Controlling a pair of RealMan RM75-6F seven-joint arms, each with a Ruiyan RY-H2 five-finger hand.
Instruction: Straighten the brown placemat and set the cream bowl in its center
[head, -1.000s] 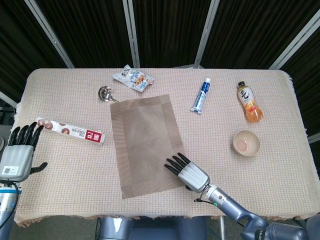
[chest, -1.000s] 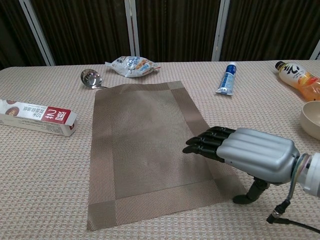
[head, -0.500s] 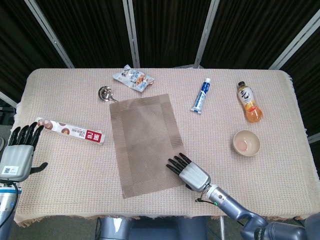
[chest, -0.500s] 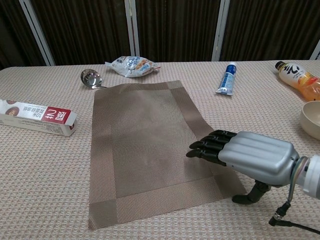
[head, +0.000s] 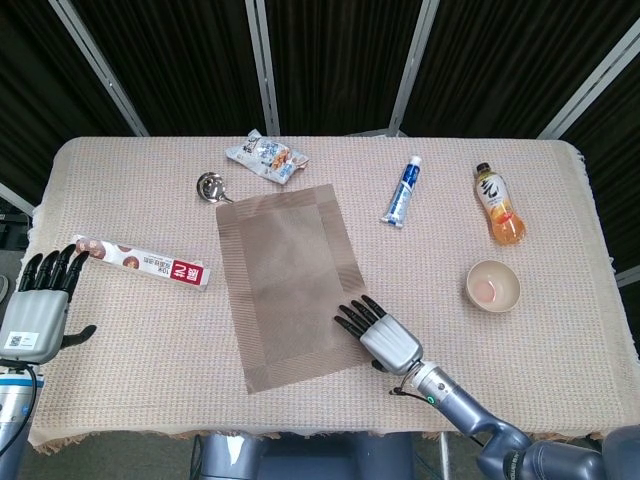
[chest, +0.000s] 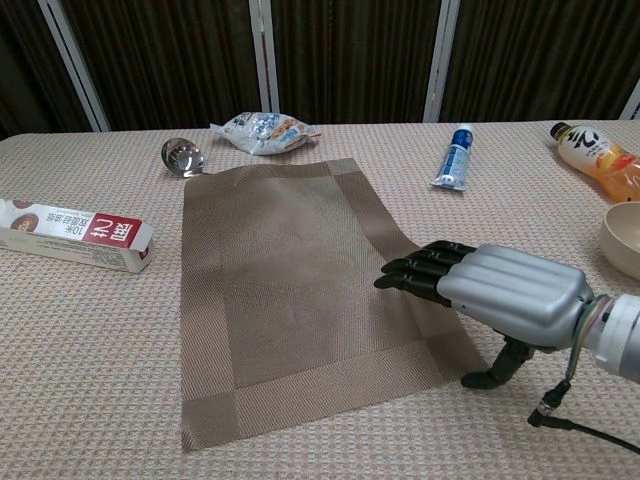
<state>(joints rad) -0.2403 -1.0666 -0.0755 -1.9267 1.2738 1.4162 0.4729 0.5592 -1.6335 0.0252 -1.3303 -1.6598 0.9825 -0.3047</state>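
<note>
While the brown placemat (head: 289, 289) lies mid-table with its long axis running away from the robot and slightly skewed, the right hand (head: 379, 334) rests flat, fingers extended and holding nothing, on the mat's near right edge. Well to the right of the placemat sits the cream bowl (head: 492, 285), nearer this hand. Far left of the mat, the left hand (head: 40, 305) hovers empty, fingers spread. Woven beige tablecloth (head: 130, 340) beneath; dark curtains behind.
</note>
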